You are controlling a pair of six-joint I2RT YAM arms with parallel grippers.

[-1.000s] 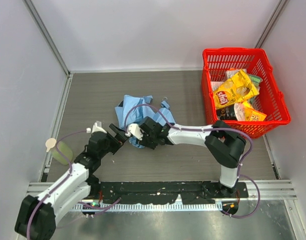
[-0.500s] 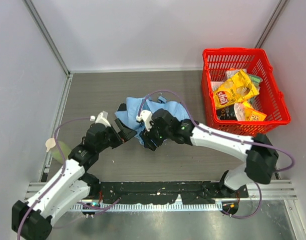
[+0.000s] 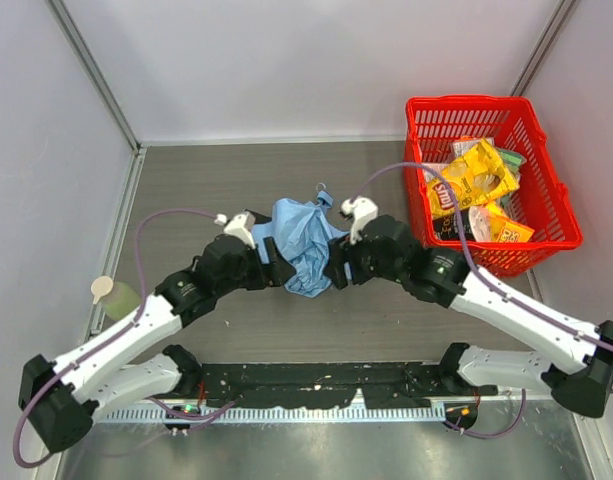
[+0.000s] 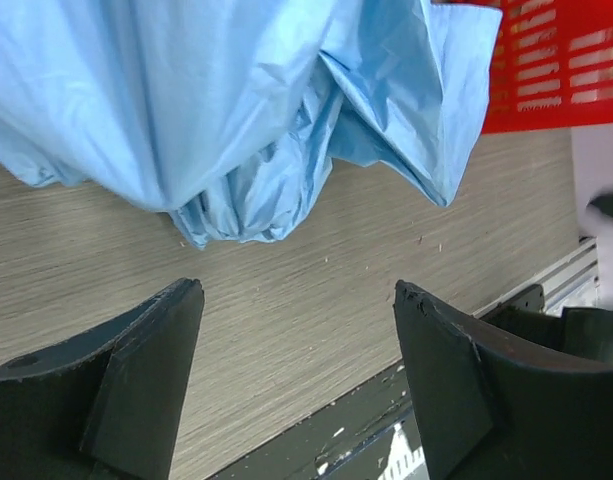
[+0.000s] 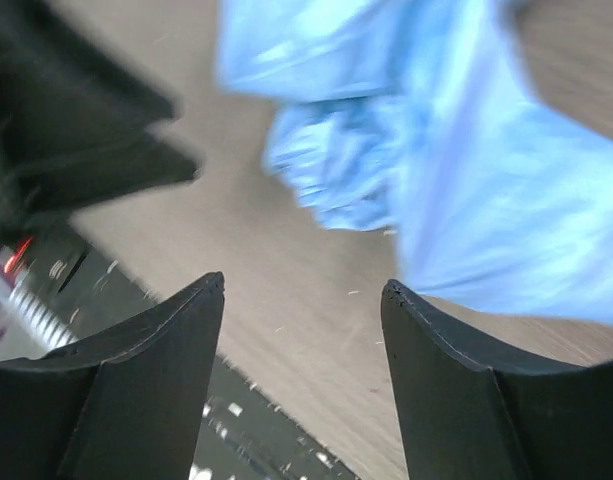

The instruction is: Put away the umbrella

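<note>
- The umbrella [image 3: 304, 245] is seen bunched at the middle of the table [image 3: 186, 190], between the two arms, with a red basket [image 3: 466, 101] near on its right.
- The left jaws and right jaws are held wide apart, with nothing gripped, flanking the fabric.
- The loose folds are best gathered evenly from both sides, so that ribs are not snagged.
</note>
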